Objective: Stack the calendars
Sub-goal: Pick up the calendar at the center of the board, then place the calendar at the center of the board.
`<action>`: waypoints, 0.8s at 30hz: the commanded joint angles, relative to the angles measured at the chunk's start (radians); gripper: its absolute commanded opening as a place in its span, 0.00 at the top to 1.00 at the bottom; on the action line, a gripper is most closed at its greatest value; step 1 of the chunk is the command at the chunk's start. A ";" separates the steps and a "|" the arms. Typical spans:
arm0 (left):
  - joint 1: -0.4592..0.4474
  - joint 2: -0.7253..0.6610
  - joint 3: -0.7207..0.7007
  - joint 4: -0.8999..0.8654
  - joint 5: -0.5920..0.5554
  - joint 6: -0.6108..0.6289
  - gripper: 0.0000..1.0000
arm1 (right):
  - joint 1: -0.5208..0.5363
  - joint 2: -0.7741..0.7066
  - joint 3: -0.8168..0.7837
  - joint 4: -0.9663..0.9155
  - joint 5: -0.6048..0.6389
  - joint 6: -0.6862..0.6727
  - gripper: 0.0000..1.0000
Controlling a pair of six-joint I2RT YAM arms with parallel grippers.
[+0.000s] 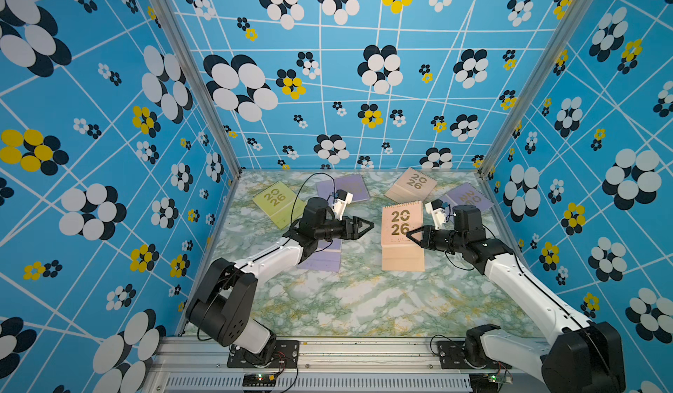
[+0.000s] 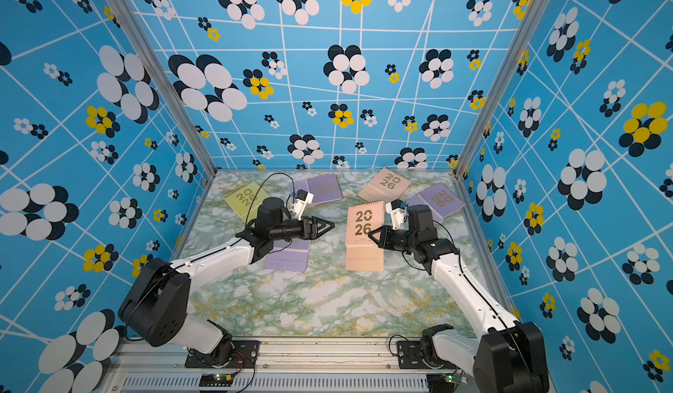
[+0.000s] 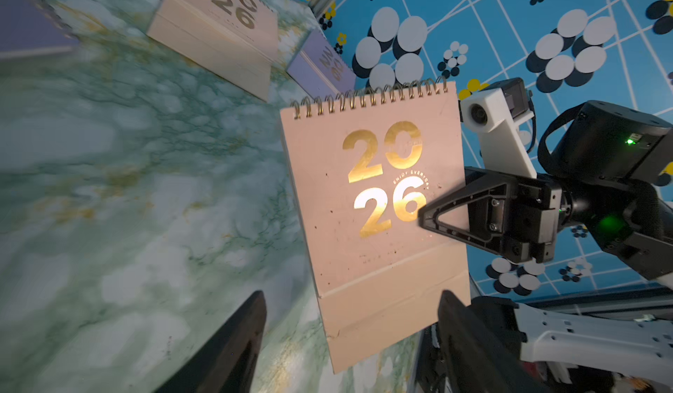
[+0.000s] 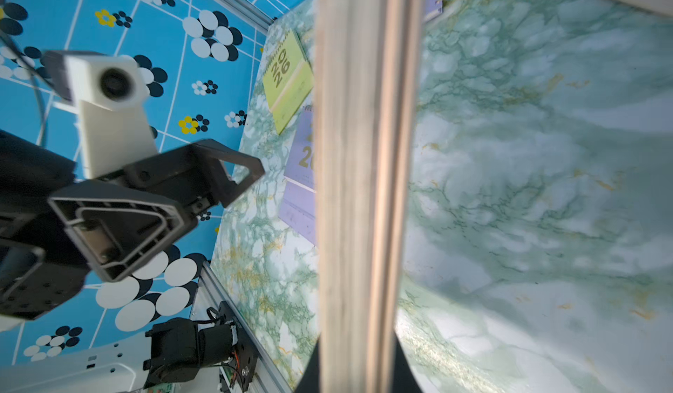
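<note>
Closest, along the bottom edge of both top views, sits the metal rail point(image 1: 346, 354) carrying both arms. Mid-frame, the right tool point(image 1: 408, 235) is clamped on the right edge of a peach calendar point(image 1: 400, 243), its gold "2026" facing up. Just left of it, the left tool point(image 1: 369, 225) has its jaws apart and holds nothing.

On the marbled counter point(image 1: 346, 300), a near lilac calendar point(image 1: 322, 262) lies under the left arm. Further up the frame, from left to right, are a yellow-green calendar point(image 1: 275, 203), a back lilac calendar point(image 1: 351, 185), a back peach calendar point(image 1: 413, 183) and a right lilac calendar point(image 1: 469, 195).
</note>
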 commanded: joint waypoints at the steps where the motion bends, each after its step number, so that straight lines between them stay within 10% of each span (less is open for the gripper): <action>1: 0.022 -0.082 0.029 -0.290 -0.183 0.197 0.18 | 0.060 0.013 -0.034 0.031 -0.011 0.026 1.00; 24: 0.099 -0.277 -0.045 -0.427 -0.355 0.251 0.09 | 0.223 0.273 -0.143 0.302 0.082 0.269 1.00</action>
